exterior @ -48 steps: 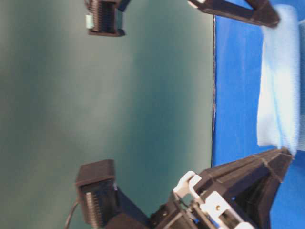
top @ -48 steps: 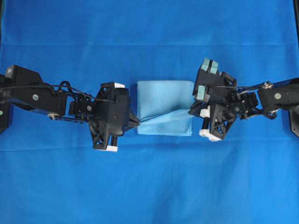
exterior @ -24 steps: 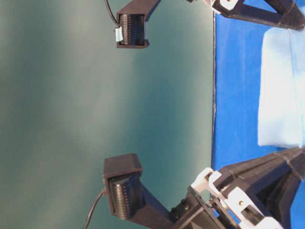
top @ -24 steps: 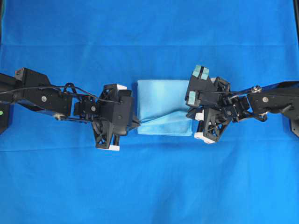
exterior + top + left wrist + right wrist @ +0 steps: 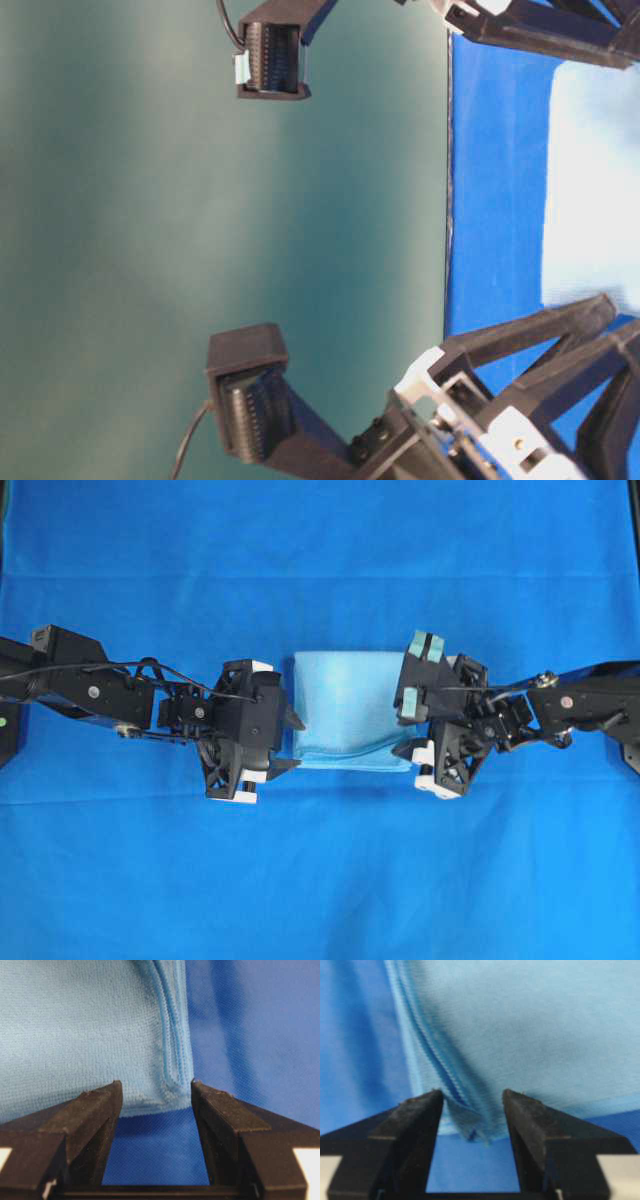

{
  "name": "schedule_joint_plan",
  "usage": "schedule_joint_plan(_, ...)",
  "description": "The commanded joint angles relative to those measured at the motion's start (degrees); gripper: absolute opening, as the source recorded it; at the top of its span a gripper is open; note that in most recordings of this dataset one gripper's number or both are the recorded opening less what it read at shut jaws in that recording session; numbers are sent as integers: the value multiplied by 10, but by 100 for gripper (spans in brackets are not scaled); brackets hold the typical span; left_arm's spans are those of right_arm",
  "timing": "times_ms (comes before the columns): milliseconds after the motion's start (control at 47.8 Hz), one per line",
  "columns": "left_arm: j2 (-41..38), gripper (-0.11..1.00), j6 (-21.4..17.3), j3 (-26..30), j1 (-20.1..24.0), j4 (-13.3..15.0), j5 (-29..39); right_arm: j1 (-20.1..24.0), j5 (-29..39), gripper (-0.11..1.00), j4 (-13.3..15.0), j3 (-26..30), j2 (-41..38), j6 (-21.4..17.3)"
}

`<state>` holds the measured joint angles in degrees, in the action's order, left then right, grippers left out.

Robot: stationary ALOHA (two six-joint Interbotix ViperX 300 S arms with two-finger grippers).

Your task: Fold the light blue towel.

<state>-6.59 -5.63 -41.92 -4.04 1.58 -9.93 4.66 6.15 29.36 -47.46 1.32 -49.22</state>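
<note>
Presently, items largest to smallest, w/ risk notes.

1. Deep royal-blue cloth sheet (image 5: 320, 880), covers whole work surface, lies under both jaw sets. Soft layer: judged risk that a low fingertip snags it on the way out and drags the stack along.

2. Black left gripper (image 5: 292, 742), jaws apart, nothing held. Wrist view: fingers (image 5: 95, 1110) straddle the towel's near corner; the stitched edges sit between the jaws, closer to the right-hand finger, apparently untouched, tho contact can't be ruled out.

3. Black right gripper (image 5: 402, 736), jaws apart, nothing held. Wrist view: layered towel corner sits betw. the two fingers (image 5: 415, 1115), a loose thread end showing just ahead of the gap.

4. Pale sky-blue woven towel w/ stitched hem (image 5: 345, 705), folded to a compact rectangle, flat on the sheet betw. the two grippers, one corner inside each jaw gap. Fold looks done or near done; front edge shows stacked layers, not perfectly flush.

Risks, as judged:
- Sideways pull-back w/ corner in the gap: finger catches hem, peels top layer, undoes fold.
- Loose thread at right corner could hook a fingertip.
- Uneven retreat of the two arms: stack skews or slides on the sheet.
- Re-closing by mistake: pinches layers, lifts stack.

Safer exit, prob.: straight up or straight back.
</note>
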Motion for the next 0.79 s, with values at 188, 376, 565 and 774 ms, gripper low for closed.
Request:
schedule_joint_plan(188,103,53,0,-5,-1,0,71,54,63,54,-1,33,88,-1)
schedule_joint_plan(376,191,53,-1,-32,-2,0,85,64,152,54,5,42,165,6)
schedule_joint_plan(565,293,53,-1,-76,-2,0,86,63,206,54,42,27,253,9)
schedule_joint_plan(774,425,53,-1,-139,3,0,89,63,219,54,67,-17,378,9)
